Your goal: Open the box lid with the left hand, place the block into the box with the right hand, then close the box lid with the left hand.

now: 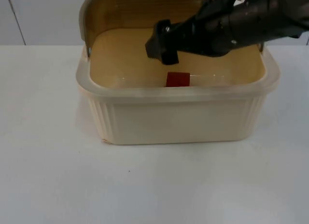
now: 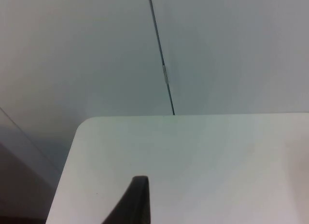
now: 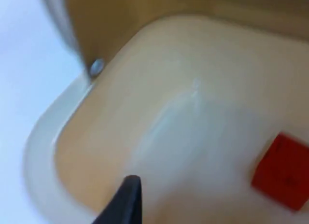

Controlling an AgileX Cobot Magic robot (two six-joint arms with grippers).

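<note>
A cream plastic box (image 1: 178, 113) stands in the middle of the table with its lid (image 1: 125, 11) swung up at the back. The red block (image 1: 177, 79) lies on the box floor toward the back wall, with nothing touching it. My right gripper (image 1: 160, 46) hangs over the open box, a little above and to the left of the block. In the right wrist view the red block (image 3: 282, 171) lies loose on the tan floor, inside the box's rim (image 3: 43, 151). My left gripper (image 2: 138, 204) waits over a rounded table corner by the grey wall.
White table top (image 1: 58, 175) surrounds the box in front and at both sides. The grey partition wall (image 1: 43, 16) rises behind it. A metal hinge pin (image 3: 96, 66) joins the lid to the box's rim.
</note>
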